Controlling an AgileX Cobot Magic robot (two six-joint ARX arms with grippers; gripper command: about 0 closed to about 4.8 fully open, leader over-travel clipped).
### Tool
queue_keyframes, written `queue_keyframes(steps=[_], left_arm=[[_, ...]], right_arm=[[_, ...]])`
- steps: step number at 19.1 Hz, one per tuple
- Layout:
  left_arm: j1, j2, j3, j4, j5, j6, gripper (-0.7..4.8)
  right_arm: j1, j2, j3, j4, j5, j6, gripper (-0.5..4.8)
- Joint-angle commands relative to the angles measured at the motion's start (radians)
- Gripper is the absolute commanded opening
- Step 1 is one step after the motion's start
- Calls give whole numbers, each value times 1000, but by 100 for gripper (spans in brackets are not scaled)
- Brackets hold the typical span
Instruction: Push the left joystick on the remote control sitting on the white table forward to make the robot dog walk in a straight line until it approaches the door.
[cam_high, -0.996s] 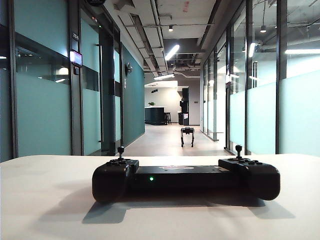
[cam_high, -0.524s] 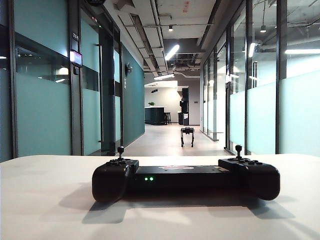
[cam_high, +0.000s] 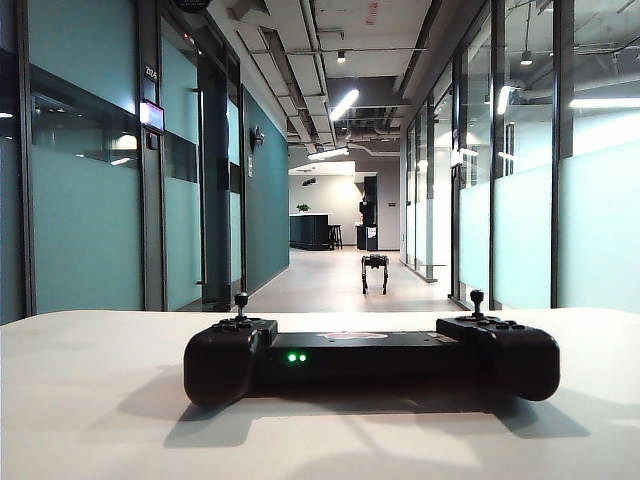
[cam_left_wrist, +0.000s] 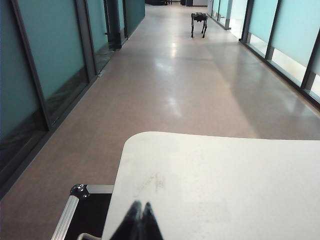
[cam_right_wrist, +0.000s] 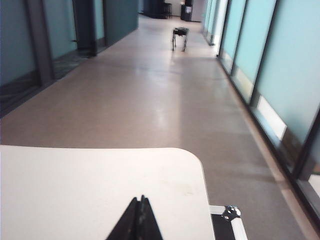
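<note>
While both tools (cam_left_wrist: 139, 220) (cam_right_wrist: 140, 217) sit pressed together above white table (cam_high: 90, 400) corners, remote control (cam_high: 370, 355) centred, corridor wide.

I see the white table (cam_high: 90, 400) is plain matte white, no pattern. The remote control (cam_high: 370, 358) is black w/ two small green lights; the left joystick (cam_high: 241, 301) is black too. Far ahead of the black, closed left gripper (cam_left_wrist: 138, 221) and right gripper (cam_right_wrist: 139, 218), the robot dog (cam_high: 375, 271) is black. Floor is beige-brown, walls teal.
</note>
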Motion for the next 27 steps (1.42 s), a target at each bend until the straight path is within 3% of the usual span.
queue_keyframes(steps=[1, 27], left_arm=[[0, 0, 3, 6, 0, 5, -4], [0, 0, 3, 6, 0, 5, -4]], right_arm=[[-6, -3, -26, 57, -2, 47, 0], [-5, -3, -26, 50, -27, 47, 0]])
